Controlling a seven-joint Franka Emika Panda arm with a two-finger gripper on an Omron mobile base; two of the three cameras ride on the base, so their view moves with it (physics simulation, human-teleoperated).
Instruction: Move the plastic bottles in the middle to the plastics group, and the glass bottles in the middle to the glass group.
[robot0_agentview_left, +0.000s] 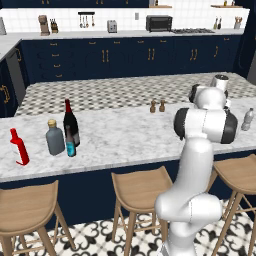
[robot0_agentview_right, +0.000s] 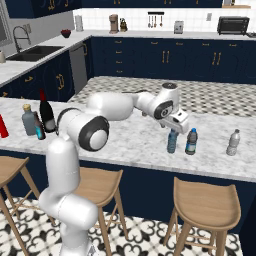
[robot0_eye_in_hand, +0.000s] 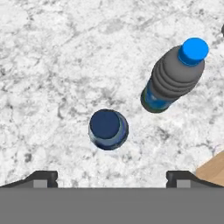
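My gripper (robot0_eye_in_hand: 113, 178) is open and hovers straight above the pale-blue plastic bottle (robot0_eye_in_hand: 108, 129), which stands free on the marble counter, its dark cap facing the hand view. My fingertips (robot0_eye_in_hand: 43, 177) are spread wide and clear of it. From the right base view, the gripper (robot0_agentview_right: 176, 124) sits just over this bottle (robot0_agentview_right: 172, 141). Right beside it stands the plastics group: the dark blue-labelled bottle (robot0_agentview_right: 191, 141) (robot0_eye_in_hand: 175, 78) and the clear grey bottle (robot0_agentview_right: 233, 142). Far left, the tall wine bottle (robot0_agentview_left: 70, 121) and the small teal-labelled bottle (robot0_agentview_left: 70, 145) stand together.
The glass group stands at the counter's left end: squat grey bottle (robot0_agentview_left: 55, 138) and red bottle (robot0_agentview_left: 19, 147). Two small brown shakers (robot0_agentview_left: 157, 106) stand at the counter's far edge. Wooden stools (robot0_agentview_right: 205, 202) line the near side under the counter (robot0_agentview_left: 130, 140).
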